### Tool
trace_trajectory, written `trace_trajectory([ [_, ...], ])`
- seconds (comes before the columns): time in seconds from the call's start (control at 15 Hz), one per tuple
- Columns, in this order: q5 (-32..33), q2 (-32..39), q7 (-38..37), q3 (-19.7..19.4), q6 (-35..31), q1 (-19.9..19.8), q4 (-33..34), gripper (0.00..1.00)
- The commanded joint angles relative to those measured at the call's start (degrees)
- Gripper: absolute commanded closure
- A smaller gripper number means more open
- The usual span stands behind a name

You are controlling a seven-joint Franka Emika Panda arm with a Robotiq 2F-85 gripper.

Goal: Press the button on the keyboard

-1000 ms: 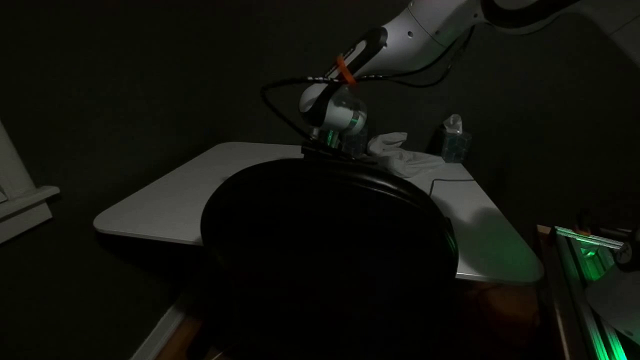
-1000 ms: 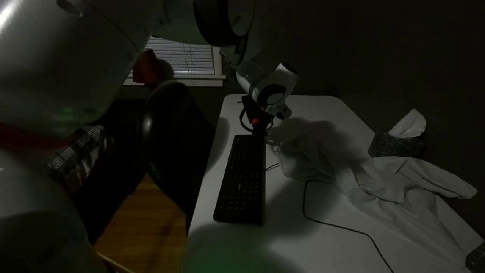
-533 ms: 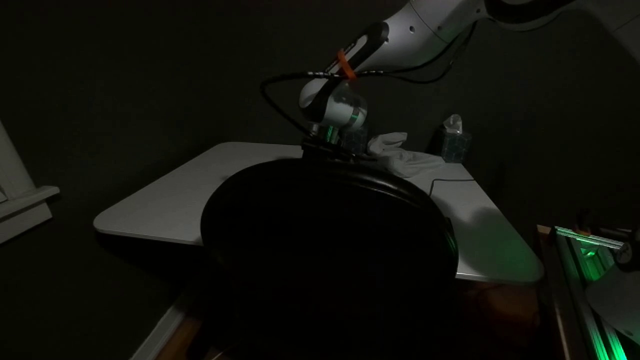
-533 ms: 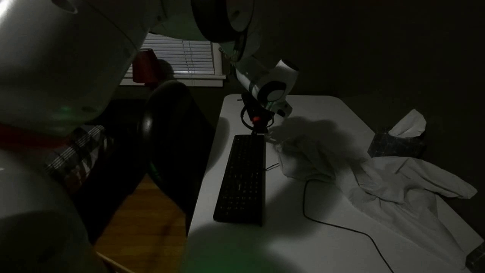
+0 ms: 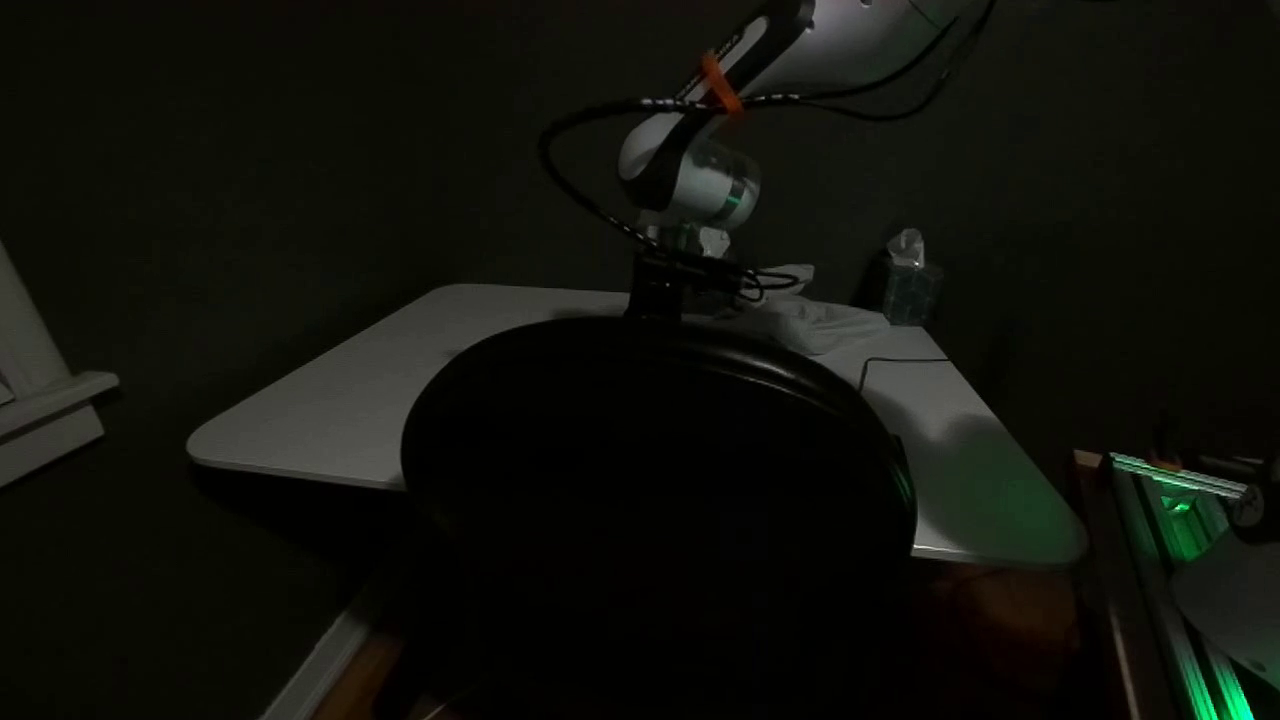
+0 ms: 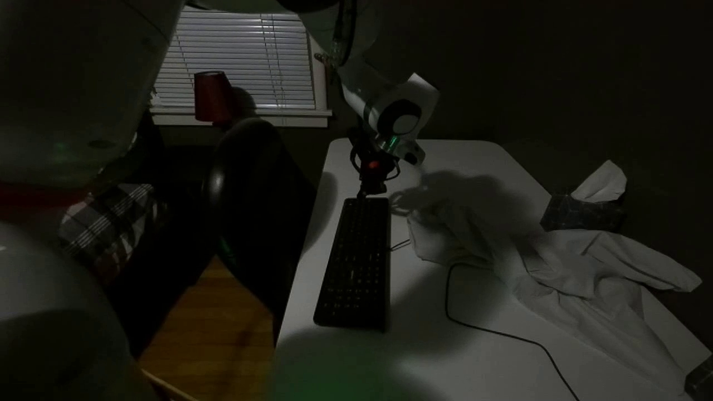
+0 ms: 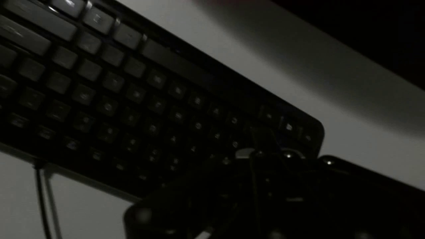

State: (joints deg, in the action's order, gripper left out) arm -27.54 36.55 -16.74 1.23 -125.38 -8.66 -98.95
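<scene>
The black keyboard (image 6: 356,262) lies on the white table in an exterior view, its far end under my gripper (image 6: 362,195). In an exterior view the gripper (image 5: 655,300) hangs just behind the chair top, its tip hidden; the keyboard is hidden there. In the wrist view the keyboard (image 7: 132,99) runs from upper left to right of centre. My gripper (image 7: 264,131) is dark, with its fingers together and nothing seen between them. The fingertips overlap the keys near the keyboard's rounded end. I cannot tell whether they touch a key. The scene is very dim.
A black chair (image 5: 660,500) stands against the table (image 5: 330,400). A crumpled white cloth (image 6: 557,273) and a tissue box (image 6: 582,211) lie beyond the keyboard. A black cable (image 6: 496,332) crosses the table. A red lamp (image 6: 213,97) stands by the window.
The arm has risen in both exterior views. The gripper has shifted across the keyboard's far end, towards the chair-side edge. The keyboard has not visibly moved.
</scene>
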Motion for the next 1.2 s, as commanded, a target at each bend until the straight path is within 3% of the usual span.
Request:
trace_trajectory([
  [0.0, 5.24, -7.74, -0.96, -3.92, 4.07, 1.88, -10.47, 1.00],
  [0.27, 11.17, -12.48, -2.12, -7.44, 5.61, 2.58, -17.49, 1.00],
  [0.6, 11.58, -14.52, -1.06, -7.13, 7.89, 2.71, -22.79, 1.00],
  [1.13, 11.54, -12.39, -1.38, -7.24, 6.95, 3.31, -21.41, 1.00],
])
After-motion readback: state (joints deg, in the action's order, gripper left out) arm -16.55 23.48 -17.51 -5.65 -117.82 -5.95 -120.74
